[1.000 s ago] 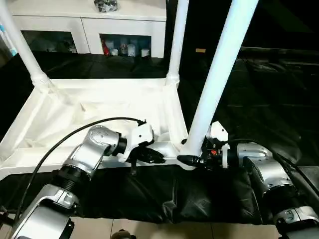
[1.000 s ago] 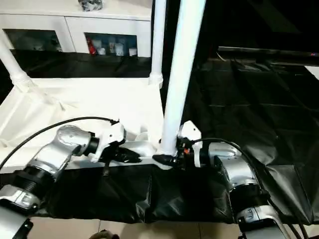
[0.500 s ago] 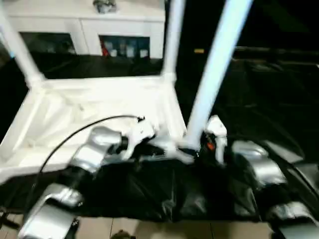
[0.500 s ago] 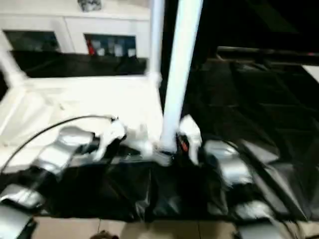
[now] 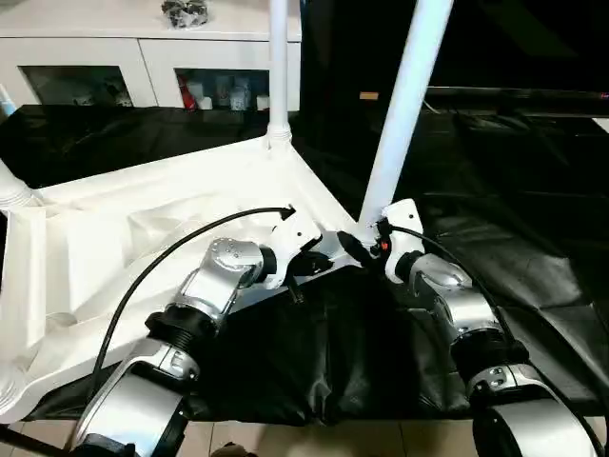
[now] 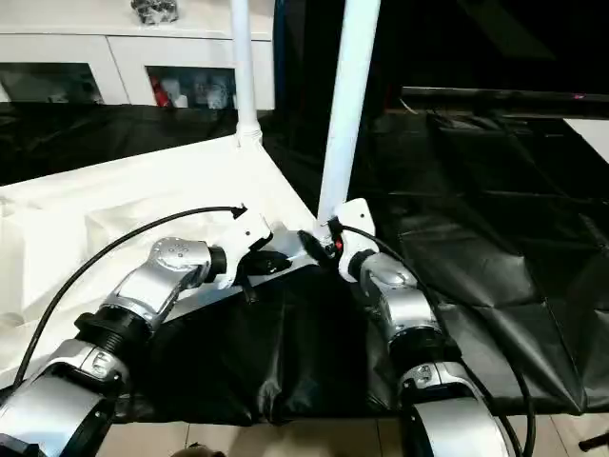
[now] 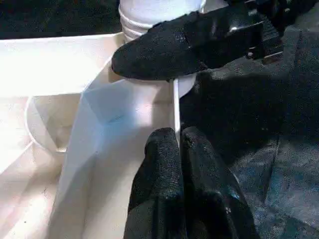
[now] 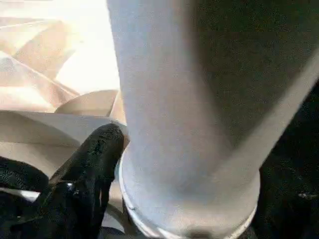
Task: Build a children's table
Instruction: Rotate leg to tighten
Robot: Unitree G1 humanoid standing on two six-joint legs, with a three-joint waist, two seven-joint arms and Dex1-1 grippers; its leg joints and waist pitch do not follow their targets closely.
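Observation:
The white children's table top (image 5: 143, 219) lies upside down and skewed on the black-covered work table (image 5: 514, 219), one corner towards me. Four white legs stand in its sockets: one at the near corner (image 5: 404, 105), one at the rear (image 5: 277, 67), one at the far left (image 5: 11, 193), one at the near left. My left gripper (image 5: 319, 264) is shut on the thin raised rim (image 7: 175, 107) beside the near corner. My right gripper (image 5: 357, 243) is closed around the base of the near leg (image 8: 179, 124); one black finger (image 8: 94, 159) presses against it, the other is hidden.
A white cabinet (image 5: 143, 38) with glass doors stands behind the work table. The black cover hangs in folds over the front edge (image 5: 314, 381), with floor below. A black cable (image 5: 162, 267) loops over my left forearm. A dark screen edge (image 5: 514, 92) runs along the back right.
The table top has turned on the work table, its left end swinging towards me and the near corner moving away. Both grippers kept their hold. The camera also shifted.

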